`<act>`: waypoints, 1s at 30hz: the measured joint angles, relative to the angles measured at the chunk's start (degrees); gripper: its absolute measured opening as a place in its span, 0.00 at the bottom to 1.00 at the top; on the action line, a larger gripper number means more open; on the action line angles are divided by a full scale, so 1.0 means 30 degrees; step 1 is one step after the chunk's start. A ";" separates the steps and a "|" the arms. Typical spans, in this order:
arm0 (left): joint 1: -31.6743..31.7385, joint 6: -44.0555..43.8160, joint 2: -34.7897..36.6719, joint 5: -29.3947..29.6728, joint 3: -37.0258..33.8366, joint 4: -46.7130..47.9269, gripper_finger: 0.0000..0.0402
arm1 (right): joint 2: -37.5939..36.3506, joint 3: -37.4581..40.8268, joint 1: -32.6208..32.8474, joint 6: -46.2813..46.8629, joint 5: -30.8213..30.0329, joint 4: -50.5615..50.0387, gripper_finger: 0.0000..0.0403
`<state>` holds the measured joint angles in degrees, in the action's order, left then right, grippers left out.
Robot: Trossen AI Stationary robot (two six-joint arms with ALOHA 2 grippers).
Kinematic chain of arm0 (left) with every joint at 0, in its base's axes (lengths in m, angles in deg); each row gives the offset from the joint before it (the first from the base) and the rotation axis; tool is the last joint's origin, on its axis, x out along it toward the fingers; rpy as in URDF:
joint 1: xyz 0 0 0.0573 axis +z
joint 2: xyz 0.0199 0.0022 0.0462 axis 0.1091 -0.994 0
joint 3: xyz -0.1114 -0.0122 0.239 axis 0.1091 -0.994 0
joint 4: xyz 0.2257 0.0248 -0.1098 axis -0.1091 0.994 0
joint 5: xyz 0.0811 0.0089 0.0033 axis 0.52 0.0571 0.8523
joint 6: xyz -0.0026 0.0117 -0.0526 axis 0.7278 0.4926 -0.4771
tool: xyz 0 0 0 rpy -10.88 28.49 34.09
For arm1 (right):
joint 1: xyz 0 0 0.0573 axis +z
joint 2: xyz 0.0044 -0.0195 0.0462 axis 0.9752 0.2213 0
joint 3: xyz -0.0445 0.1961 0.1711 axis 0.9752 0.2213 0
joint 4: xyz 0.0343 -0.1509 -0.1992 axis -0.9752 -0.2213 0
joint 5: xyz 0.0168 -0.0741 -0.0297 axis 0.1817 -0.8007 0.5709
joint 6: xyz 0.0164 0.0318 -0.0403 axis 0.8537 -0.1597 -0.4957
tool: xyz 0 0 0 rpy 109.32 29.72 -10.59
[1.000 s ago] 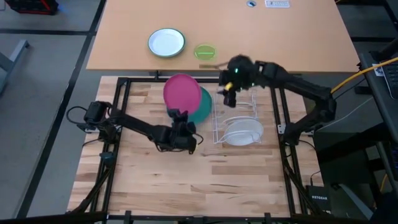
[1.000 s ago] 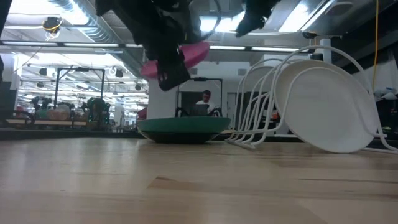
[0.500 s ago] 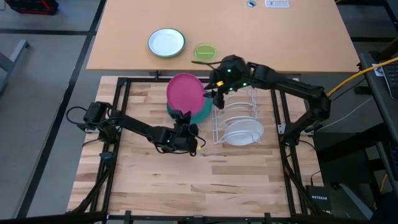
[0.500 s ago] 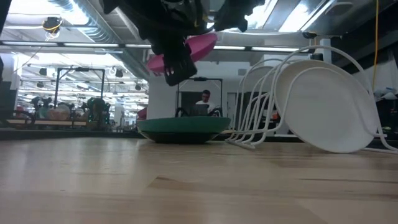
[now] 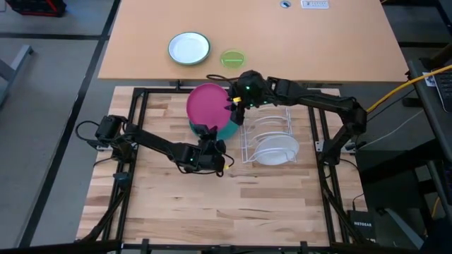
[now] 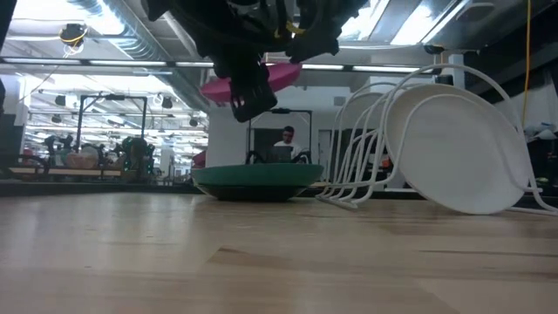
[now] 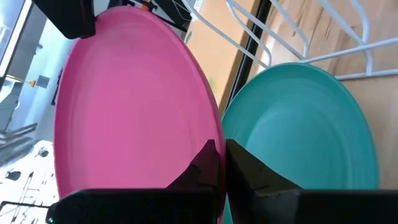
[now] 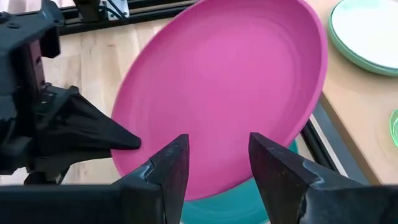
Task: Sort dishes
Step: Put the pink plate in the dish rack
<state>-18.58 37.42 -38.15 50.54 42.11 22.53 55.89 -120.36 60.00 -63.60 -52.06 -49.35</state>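
Note:
My left gripper is shut on the magenta-pink plate, which is held in the air above the large teal plate. The teal plate lies flat on the wooden table. My right gripper is open at the pink plate's right rim, both fingers over the plate's upper face. I cannot tell whether it touches. The plain white plate leans upright in the white wire rack. The dark red speckled bowl is out of view. My left gripper pinches the pink plate's near rim between its two fingers, one finger on the upper face and one beneath. The fingers come from the table's near side. The plate is lifted clear of the teal plate and slightly tilted.
A white plate with a green rim and a small lime-green dish sit on the tan table beyond the wooden one. The wire rack's hoops stand just right of the plates. Black frame rails border the wooden table.
My right gripper has moved toward the table's left edge, from above the rack to the pink plate's right rim, staying open. My left gripper has kept its hold, and the plate has stayed in the air above the teal plate.

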 joint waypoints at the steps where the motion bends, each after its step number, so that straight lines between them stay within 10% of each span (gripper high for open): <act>1: 0.0001 -0.0049 0.0000 0.0018 0.0000 0.0000 0.00 | -0.0039 0.0000 0.0000 -0.0009 0.0078 0.0114 0.42; 30: 0.0096 -0.0018 0.0007 -0.0342 0.0015 0.0007 0.00 | 0.0379 0.0022 -0.0153 -0.1024 -0.1704 0.0391 0.42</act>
<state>-18.30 37.37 -38.13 49.51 42.16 22.55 57.03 -120.29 59.54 -66.67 -57.17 -48.18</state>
